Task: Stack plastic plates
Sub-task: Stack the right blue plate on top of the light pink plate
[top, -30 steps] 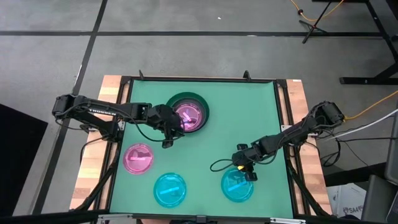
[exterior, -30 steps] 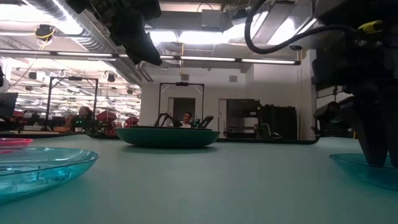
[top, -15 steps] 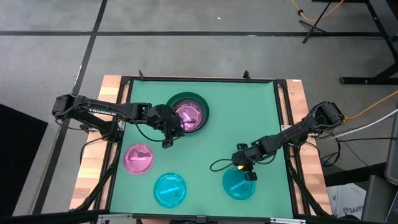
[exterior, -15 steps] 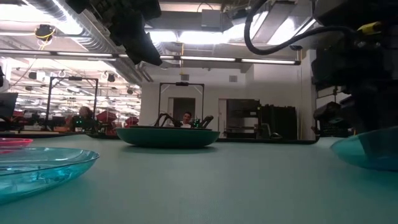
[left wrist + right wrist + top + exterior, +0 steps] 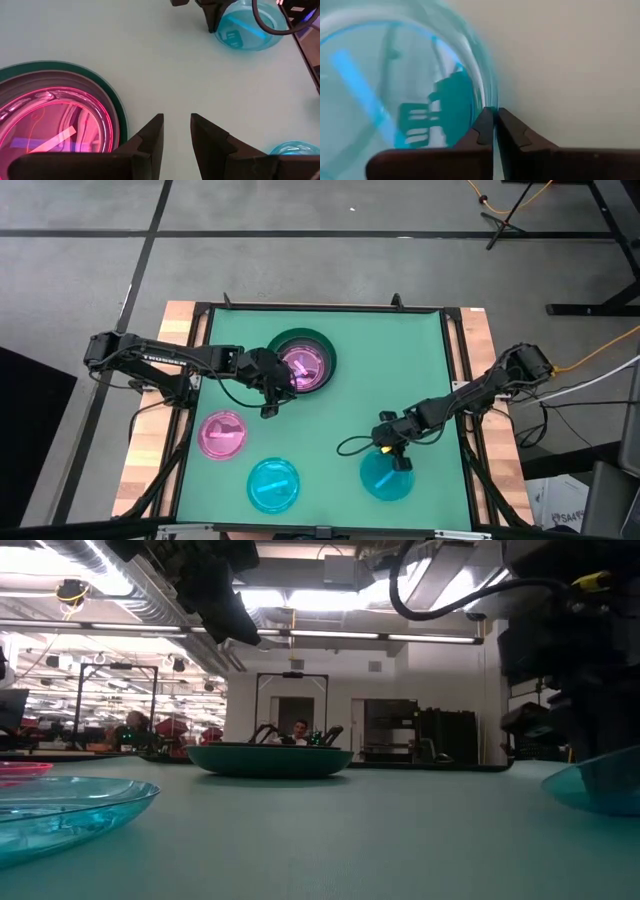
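So that it can be stacked, the round see-through cyan plastic plate [image 5: 386, 476] is pinched at its rim by the right pincer [image 5: 393, 455], while the left pincer [image 5: 176, 131] is held slightly spread.

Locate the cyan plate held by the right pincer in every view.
High view: cyan plate, lower right, under the right pincer.
Low view: right edge, tilted off the table.
Left wrist view: top right.
Right wrist view: fills the left, rim pinched.
Shared landmark: the right pincer on its rim.

green table mat [image 5: 400, 360], wooden table edge [image 5: 145, 450], yellow floor cable [image 5: 510, 198]
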Available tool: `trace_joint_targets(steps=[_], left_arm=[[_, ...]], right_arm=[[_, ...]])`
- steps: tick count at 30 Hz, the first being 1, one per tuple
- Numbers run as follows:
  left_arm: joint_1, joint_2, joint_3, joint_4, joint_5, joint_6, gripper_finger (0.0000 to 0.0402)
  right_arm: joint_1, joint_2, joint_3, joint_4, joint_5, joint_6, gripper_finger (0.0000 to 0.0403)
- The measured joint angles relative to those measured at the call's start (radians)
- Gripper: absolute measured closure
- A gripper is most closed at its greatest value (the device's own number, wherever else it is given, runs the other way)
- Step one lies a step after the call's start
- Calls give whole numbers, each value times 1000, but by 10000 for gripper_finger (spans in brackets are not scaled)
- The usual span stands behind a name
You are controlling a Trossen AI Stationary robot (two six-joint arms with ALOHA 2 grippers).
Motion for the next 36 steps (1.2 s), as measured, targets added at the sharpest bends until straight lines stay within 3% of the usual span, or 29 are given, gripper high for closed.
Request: trace_joint_targets(steps=[19, 24, 36], left_arm=[[0, 0, 0, 0, 0, 0, 311], [0, 0, 0, 0, 0, 0, 311], [0, -4, 0, -4, 0, 4, 311]], right_arm=[[1, 2, 44, 122, 13, -38, 403], [-10, 1, 89, 79, 55, -108, 403], [-149, 0, 193, -23, 5, -335, 403]])
